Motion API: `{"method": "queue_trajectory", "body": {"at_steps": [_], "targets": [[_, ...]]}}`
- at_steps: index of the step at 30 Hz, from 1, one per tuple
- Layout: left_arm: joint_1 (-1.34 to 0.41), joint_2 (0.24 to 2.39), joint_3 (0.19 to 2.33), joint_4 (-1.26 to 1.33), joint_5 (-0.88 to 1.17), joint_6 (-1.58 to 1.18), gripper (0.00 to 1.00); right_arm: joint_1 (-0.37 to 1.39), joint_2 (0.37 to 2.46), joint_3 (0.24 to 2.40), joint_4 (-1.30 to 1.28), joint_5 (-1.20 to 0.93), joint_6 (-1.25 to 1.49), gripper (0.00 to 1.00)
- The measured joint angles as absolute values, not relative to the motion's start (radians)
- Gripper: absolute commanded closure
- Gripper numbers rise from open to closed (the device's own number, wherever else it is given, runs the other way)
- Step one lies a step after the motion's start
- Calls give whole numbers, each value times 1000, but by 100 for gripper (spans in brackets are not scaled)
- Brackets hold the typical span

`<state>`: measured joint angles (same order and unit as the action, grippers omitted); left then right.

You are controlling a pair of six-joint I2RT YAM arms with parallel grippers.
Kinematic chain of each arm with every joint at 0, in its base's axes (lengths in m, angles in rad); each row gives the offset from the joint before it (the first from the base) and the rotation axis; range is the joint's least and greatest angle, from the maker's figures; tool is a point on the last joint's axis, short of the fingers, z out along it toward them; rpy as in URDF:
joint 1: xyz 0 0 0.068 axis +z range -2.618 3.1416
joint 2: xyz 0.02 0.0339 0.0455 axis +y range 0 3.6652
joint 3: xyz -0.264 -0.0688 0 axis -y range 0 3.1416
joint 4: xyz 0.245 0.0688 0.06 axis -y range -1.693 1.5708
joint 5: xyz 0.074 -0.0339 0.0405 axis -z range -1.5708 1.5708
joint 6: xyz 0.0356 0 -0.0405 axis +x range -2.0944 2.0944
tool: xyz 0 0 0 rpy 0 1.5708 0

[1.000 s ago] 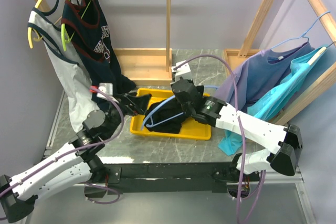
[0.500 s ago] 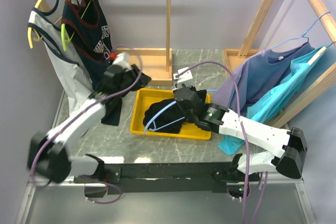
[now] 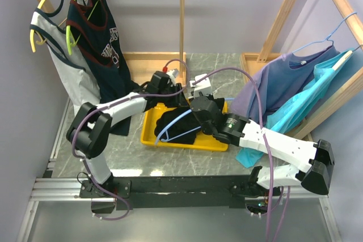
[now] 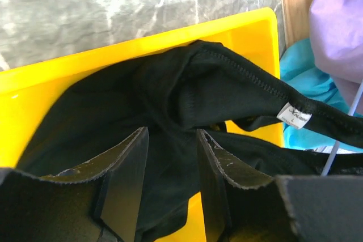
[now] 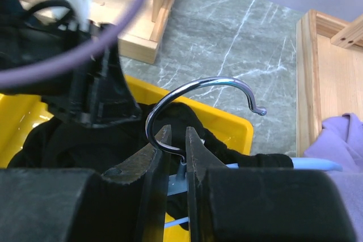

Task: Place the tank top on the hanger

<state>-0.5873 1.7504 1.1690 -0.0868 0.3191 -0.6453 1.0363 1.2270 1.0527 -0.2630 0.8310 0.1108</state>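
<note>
The black tank top [image 3: 180, 132] lies crumpled in the yellow tray [image 3: 148, 124], and part of it is draped over the light-blue hanger [image 3: 169, 124]. My left gripper [image 3: 178, 100] reaches in over the tray's back edge. In the left wrist view its jaws [image 4: 173, 135] stand half closed, with the tank top [image 4: 187, 86] still beyond their tips. My right gripper [image 5: 176, 132] is shut on the hanger's neck, just under the metal hook [image 5: 198, 85]. In the top view it [image 3: 199, 110] sits at the tray's back right.
A wooden rack at the back left carries a navy top [image 3: 93, 32] and a white-grey top [image 3: 65, 80] on yellow-green hangers. Another rack at the right holds a purple shirt [image 3: 278, 83] and a turquoise garment [image 3: 309, 97]. Wooden bases [image 3: 153, 69] stand behind the tray.
My left arm has swung from the back-left rack over to the tray's back edge, and its jaws have narrowed from wide open over the black fabric. The right gripper keeps the hanger, almost still.
</note>
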Motion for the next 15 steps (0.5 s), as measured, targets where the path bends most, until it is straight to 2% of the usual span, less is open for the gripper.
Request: {"method": "queue_trajectory", "body": {"at_steps": [8,15], "targets": [[-629,1852,1235,-90,288,-640,62,1039,1227,1052,-263,831,114,100],[-635,1901,1252,-91,239,-643,64,1045,1227,1052,-263,831,114,100]]}}
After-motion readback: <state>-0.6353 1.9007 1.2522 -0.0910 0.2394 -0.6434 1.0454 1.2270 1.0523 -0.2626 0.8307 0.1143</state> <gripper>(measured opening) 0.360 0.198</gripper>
